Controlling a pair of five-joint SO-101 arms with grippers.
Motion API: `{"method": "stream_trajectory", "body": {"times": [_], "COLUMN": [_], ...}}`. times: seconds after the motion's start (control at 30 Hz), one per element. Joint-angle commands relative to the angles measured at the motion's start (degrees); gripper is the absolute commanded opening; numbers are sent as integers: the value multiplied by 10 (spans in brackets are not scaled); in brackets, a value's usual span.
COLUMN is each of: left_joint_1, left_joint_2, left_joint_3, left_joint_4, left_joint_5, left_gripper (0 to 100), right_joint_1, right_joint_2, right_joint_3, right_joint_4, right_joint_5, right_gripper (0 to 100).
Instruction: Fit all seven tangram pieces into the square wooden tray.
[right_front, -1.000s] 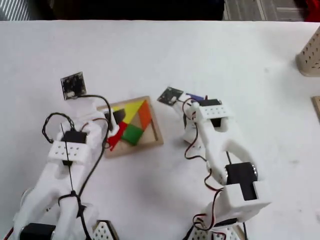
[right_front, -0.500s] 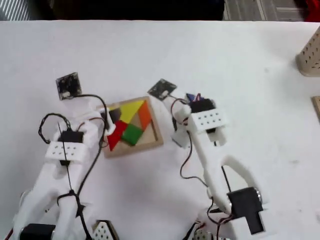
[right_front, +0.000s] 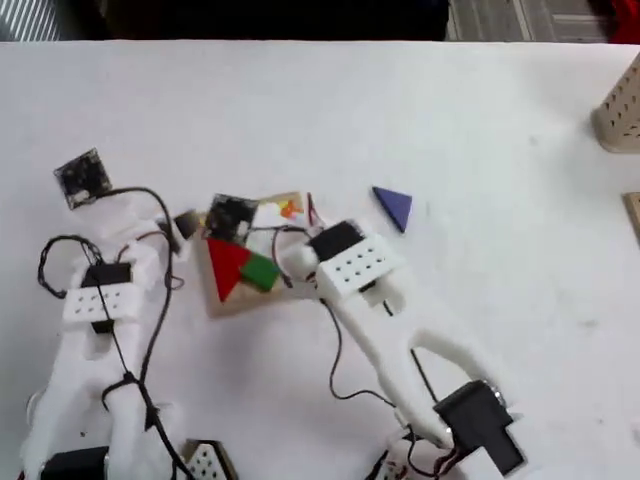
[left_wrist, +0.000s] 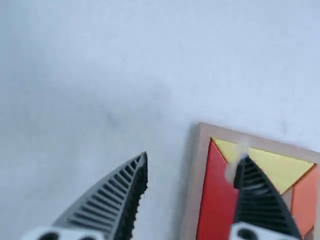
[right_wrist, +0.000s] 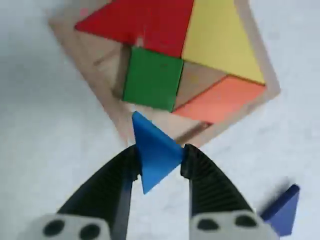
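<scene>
The wooden tray appears to hold four pieces: red, yellow, orange, green. A dark blue triangle lies on the table nearby. The right gripper hovers beside the tray, clamped on a light blue triangle. The left gripper straddles the tray's rim, fingers apart.

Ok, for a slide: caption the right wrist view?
Right gripper holds a blue triangle at the edge of the partly filled wooden tray; a darker blue piece lies nearby.
</scene>
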Motion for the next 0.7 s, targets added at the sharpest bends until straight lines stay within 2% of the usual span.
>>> {"method": "stream_trajectory", "body": {"times": [0.0,0.13,0.27,0.57,0.67], "left_joint_1": [-78,-131,-137,-139,-139], "left_joint_2": [-15,-14,-14,-14,-14], "left_joint_3": [-46,-52,-52,-52,-51], "left_joint_4": [-13,-13,-13,-13,-13], "left_joint_5": [7,7,7,7,7], "left_gripper": [279,279,279,279,279], "right_joint_1": [-53,-86,-102,-111,-124], "right_joint_2": [7,76,128,152,153], "right_joint_3": [-4,-6,-14,-72,-74], "right_joint_4": [-53,-95,-143,-136,-100], "right_joint_5": [11,11,12,12,12], "right_gripper": [18,18,18,20,46]}}
